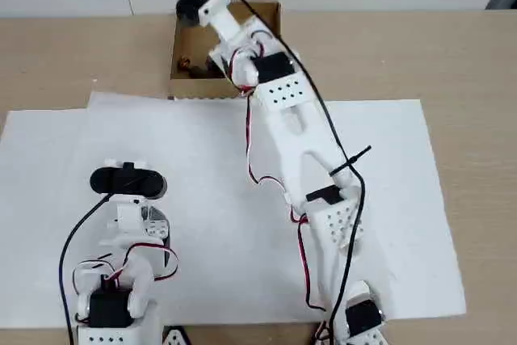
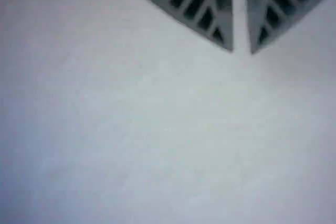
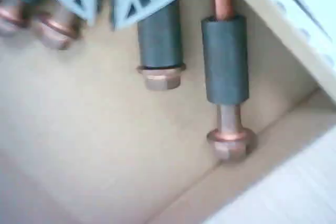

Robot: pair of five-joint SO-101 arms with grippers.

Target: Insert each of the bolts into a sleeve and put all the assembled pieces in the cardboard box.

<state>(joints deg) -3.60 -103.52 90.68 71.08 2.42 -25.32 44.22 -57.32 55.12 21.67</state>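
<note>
Right gripper [image 3: 105,22] hangs inside the cardboard box [image 1: 198,86], fingers drawn together to a slit and clasping nothing, while the left gripper [image 2: 241,48], likewise closed on nothing, sits well away from the box over the white paper [image 1: 202,175] spread before it. On the box floor lie four assembled pieces [image 3: 160,40] (two show little but their bolt heads), one sleeved bolt [image 3: 226,61] beside the box wall; by my reading the boxing is done or nearly so, with only lifting that arm out of the box left
</note>
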